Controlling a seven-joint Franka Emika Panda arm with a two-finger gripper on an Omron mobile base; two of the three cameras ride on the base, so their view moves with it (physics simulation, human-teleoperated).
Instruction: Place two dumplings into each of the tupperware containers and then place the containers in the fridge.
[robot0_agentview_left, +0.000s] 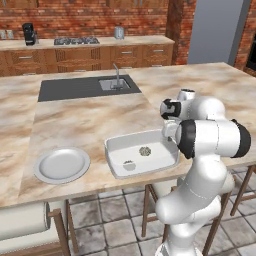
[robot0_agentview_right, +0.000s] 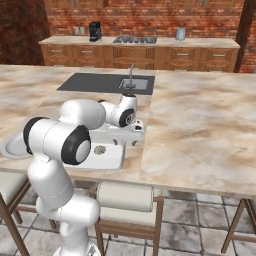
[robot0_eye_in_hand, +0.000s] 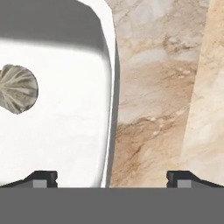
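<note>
A large white tupperware container (robot0_agentview_left: 161, 159) lies near the front edge of the marble island. Two beige dumplings sit in it, one (robot0_agentview_left: 145, 151) near the middle and one (robot0_agentview_left: 129, 165) nearer the front. My gripper (robot0_agentview_left: 171, 136) hovers over the container's right end, partly hidden by my arm. It also shows in the right base view (robot0_agentview_right: 134, 139), beside a dumpling (robot0_agentview_right: 100, 149) in the container (robot0_agentview_right: 112, 160). In the hand view the gripper (robot0_eye_in_hand: 112, 179) is open and straddles the container's rim (robot0_eye_in_hand: 110, 100), with nothing between its fingertips and one dumpling (robot0_eye_in_hand: 17, 89) at the left. The grey fridge (robot0_agentview_left: 220, 30) stands at the back right.
A round white-grey plate (robot0_agentview_left: 62, 164) lies left of the container. A dark sink panel with a faucet (robot0_agentview_left: 116, 75) is set further back in the island. Stools (robot0_agentview_right: 125, 200) stand under the front edge. The back counter holds a coffee machine (robot0_agentview_left: 29, 34) and a hob (robot0_agentview_left: 76, 41).
</note>
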